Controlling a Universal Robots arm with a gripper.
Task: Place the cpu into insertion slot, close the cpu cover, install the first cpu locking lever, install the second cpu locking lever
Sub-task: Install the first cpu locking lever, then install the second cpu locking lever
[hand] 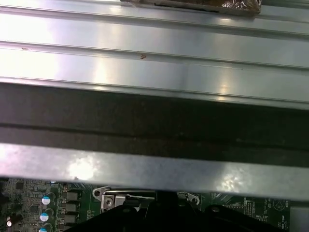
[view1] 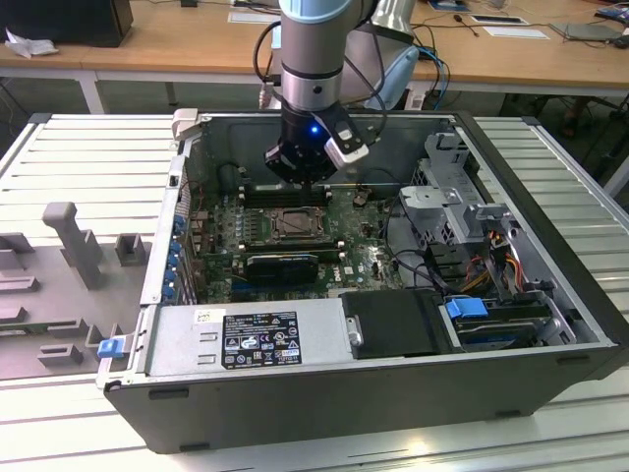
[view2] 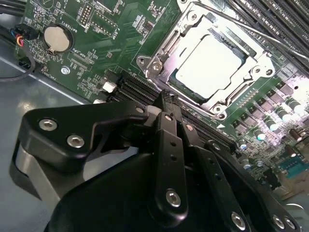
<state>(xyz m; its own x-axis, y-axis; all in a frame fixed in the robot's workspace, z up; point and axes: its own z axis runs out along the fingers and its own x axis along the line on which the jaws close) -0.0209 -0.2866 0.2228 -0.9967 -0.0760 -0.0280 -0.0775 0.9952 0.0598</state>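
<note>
The cpu (view2: 208,65) was a flat, pale silver-beige square, bright under glare in the second wrist view, and it lay in the slot (view2: 161,48) on the green board (view2: 120,34). The cover (view2: 248,63), a thin silvery frame with a square window, lay down flat around the chip, so the chip showed through the window. Screws sat at the frame's corners. Long black memory slots (view2: 270,19) ran just beside the socket.

In the exterior view the slot (view1: 293,222) sat near the middle of the board inside the open case (view1: 393,393), with the gripper (view1: 300,177) hanging right above its far edge. In the second wrist view the gripper (view2: 166,104) had its fingers (view2: 170,140) pressed together, pinching nothing, their tips at the socket's near edge.

A white and black label (view1: 257,337) lay on the power supply; its print was too small to read. A coin cell (view2: 57,37) sat on the board.
</note>
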